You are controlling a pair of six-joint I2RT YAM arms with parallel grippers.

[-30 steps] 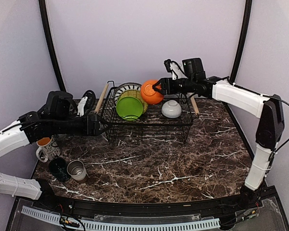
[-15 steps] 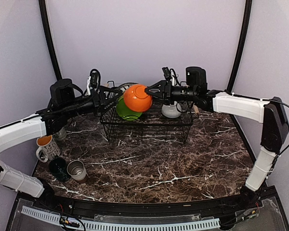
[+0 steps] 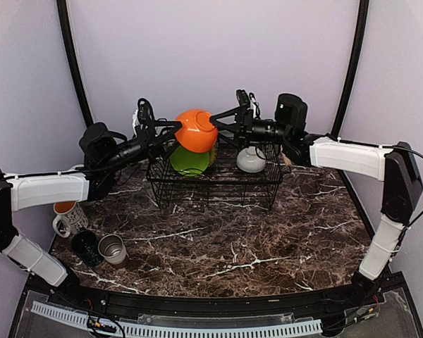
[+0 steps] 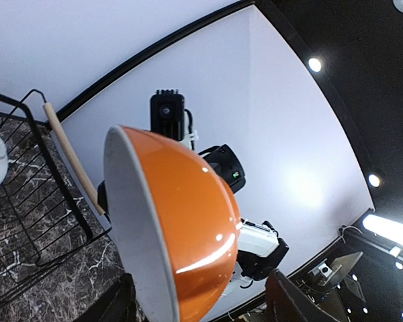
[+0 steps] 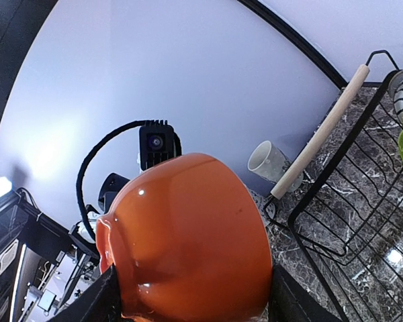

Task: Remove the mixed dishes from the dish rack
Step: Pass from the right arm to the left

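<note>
The orange bowl (image 3: 196,130) hangs in the air above the left end of the black wire dish rack (image 3: 211,184). My right gripper (image 3: 220,121) is shut on it from the right, and both fingers press its sides in the right wrist view (image 5: 188,235). My left gripper (image 3: 173,132) is open, its jaws standing wide around the bowl's rim side (image 4: 181,221) with a gap on one side. A lime-green plate (image 3: 189,160) and a white bowl (image 3: 252,160) stay in the rack.
A patterned mug (image 3: 68,217), a dark green mug (image 3: 87,246) and a steel cup (image 3: 113,248) stand at the table's left front. Another pale mug (image 5: 272,161) stands beyond the rack's left wooden handle (image 5: 319,141).
My right gripper lifted the orange bowl up and to the left, out of the rack. My left arm rose from beside the rack and brought its open jaws around the bowl.
</note>
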